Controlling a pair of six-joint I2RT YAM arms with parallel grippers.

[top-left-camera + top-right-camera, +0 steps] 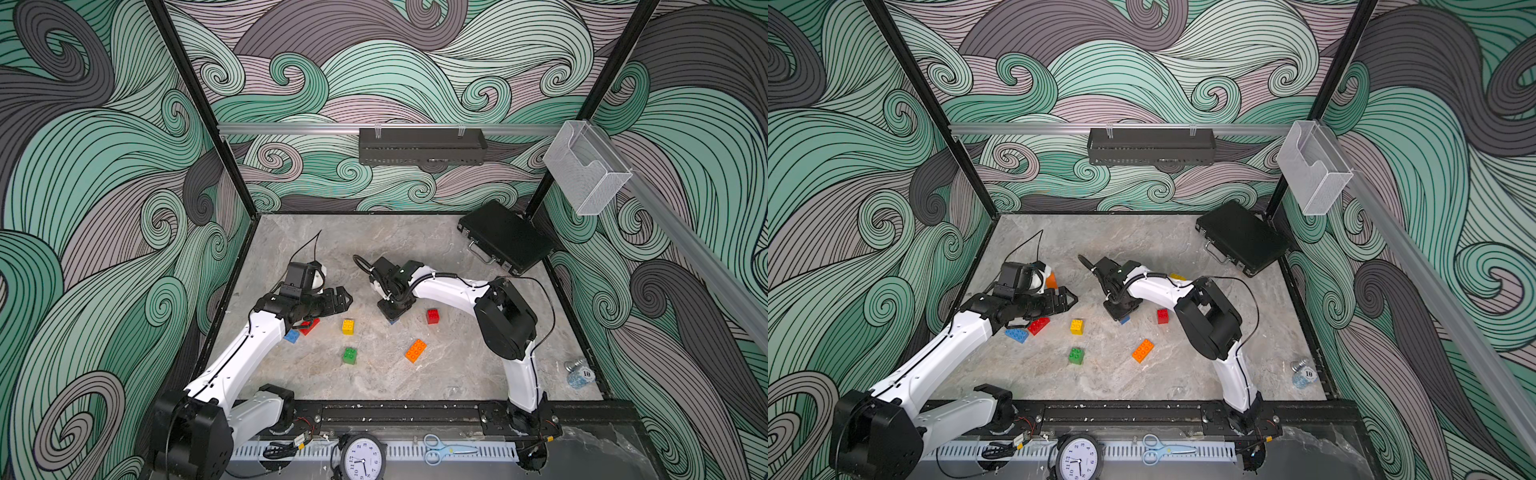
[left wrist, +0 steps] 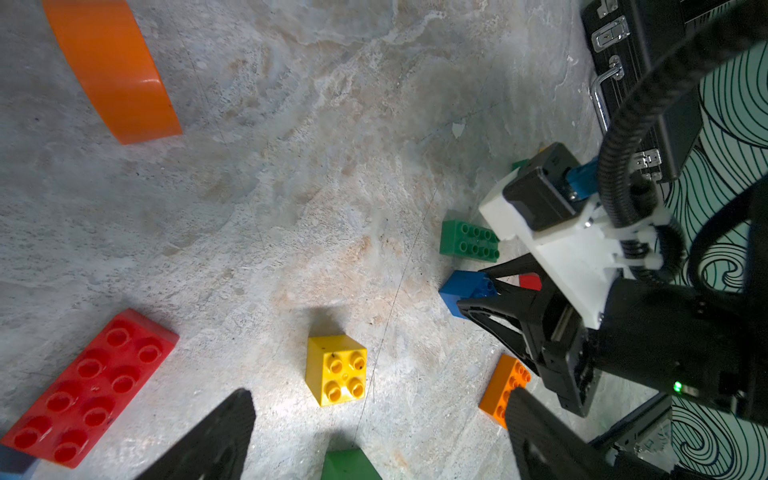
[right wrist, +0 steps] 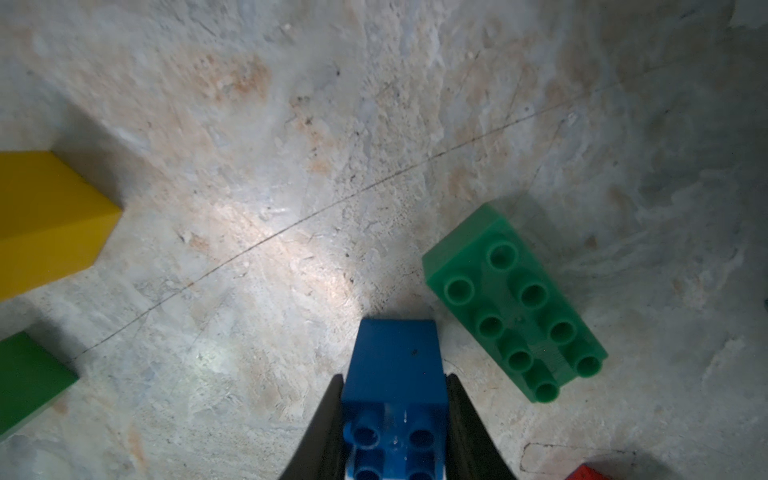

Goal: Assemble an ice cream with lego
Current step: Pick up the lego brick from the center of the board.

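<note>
Right wrist | right pincer [image 3: 395, 380] clamps blue square brick [image 3: 392, 353] (four studs, smooth sides) | left pincer [image 2: 380, 397] wide

My right fingers [image 3: 324, 436] are black, on a blue brick [image 3: 392, 361]; beyond lie a green brick [image 3: 515, 303], yellow brick [image 1: 348, 326], red brick [image 1: 432, 316] and orange brick [image 1: 415, 350]; the tabletop [image 1: 374, 386] is marbled grey-beige.

Swirl-printed walls [image 1: 83, 166] and a clock [image 1: 362, 457] mark a robot lab cell.

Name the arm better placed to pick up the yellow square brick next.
Left. The left gripper is open and empty, hovering near the yellow square brick; the right gripper is shut on the blue brick.
</note>
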